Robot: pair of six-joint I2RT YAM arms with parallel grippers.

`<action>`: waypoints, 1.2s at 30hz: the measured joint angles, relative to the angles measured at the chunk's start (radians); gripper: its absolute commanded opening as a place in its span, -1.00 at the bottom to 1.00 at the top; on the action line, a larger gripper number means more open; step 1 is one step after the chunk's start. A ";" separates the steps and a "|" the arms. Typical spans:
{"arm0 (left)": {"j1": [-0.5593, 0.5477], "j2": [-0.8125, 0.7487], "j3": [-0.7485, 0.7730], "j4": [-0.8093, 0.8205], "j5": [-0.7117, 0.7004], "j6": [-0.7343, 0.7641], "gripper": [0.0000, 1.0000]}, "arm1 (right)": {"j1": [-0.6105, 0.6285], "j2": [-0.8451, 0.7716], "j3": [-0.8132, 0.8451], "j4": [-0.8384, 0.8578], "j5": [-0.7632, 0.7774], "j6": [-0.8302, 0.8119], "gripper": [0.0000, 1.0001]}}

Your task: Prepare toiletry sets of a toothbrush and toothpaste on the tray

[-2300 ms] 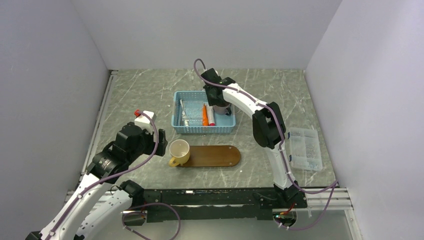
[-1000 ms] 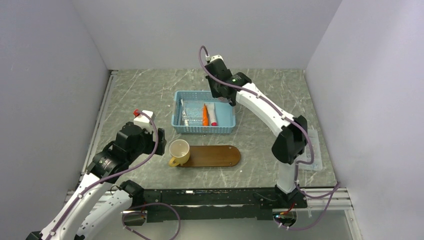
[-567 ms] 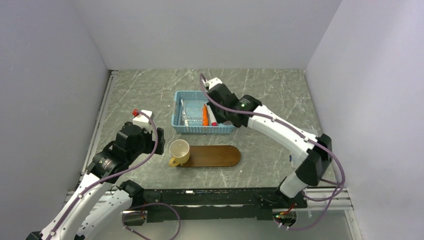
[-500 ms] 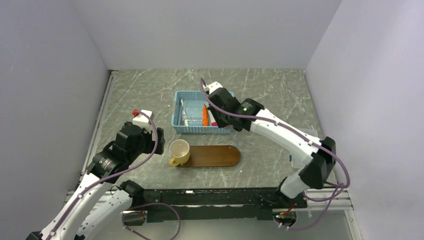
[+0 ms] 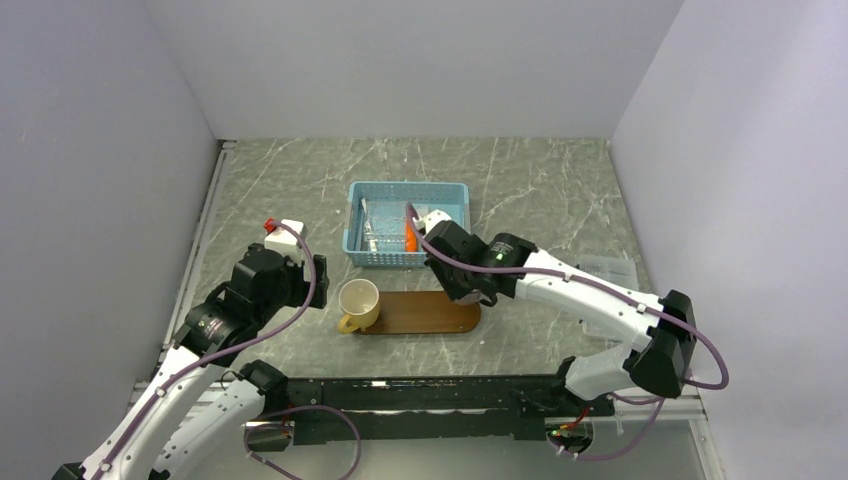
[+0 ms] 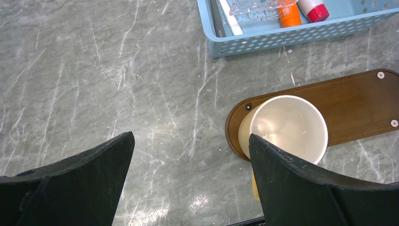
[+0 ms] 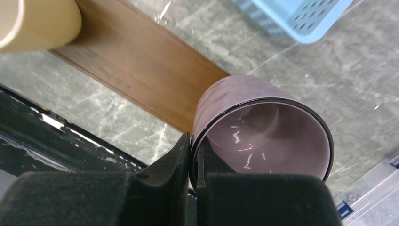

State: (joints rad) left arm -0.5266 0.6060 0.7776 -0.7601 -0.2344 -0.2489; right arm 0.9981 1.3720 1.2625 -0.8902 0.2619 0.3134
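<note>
tray: dark oval wooden board (image 5: 430, 313) lies on the surface (image 5: 290, 190), just nearer the arms than the basket. No brush or paste on it yet.
toothbrush: thin white stick (image 6: 232, 18) in the basket's left part, beside some crinkled clear wrap (image 6: 254, 5).
toothpaste: orange tube (image 6: 289, 10) mid-basket, next to a white tube (image 6: 314, 7) with a red cap.
basket: light-blue mesh (image 5: 372, 255). All set items sit in it, so it's the supply point.
yellow cup: stands on the tray's left end (image 5: 358, 300), handle hanging off the near side. My read is that it's the holder for one set.
mauve cup: carried tilted (image 7: 263, 127), mouth towards the wrist camera, at the tray's right end. Its base is still clear of the wood.
right gripper: fingers clamped on the mauve cup's rim (image 7: 194, 148), one inside the wall and one outside. That pinch leaves the base free for set-down.
left gripper: fingers wide apart, nothing between them (image 6: 190, 141), hovering over bare surface left of the yellow cup. Likely parked out of the right arm's way.
step: placing the second holder, judging by the cup's position. Pairing brush and paste hasn't started.
risk: the tilted cup is held only by the rim, so it needs levelling before release or it could tip off the tray's end.
clear plastic box: on the surface's right side (image 5: 612, 268), not involved.
</note>
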 measured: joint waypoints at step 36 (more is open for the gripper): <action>0.000 0.009 0.000 0.000 0.000 0.000 0.96 | 0.057 0.070 -0.182 0.129 -0.020 0.116 -1.00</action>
State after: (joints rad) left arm -0.5266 0.6151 0.7776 -0.7601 -0.2340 -0.2489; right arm 1.0554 1.4418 1.0801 -0.7612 0.2420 0.4297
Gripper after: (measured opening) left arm 0.982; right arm 0.089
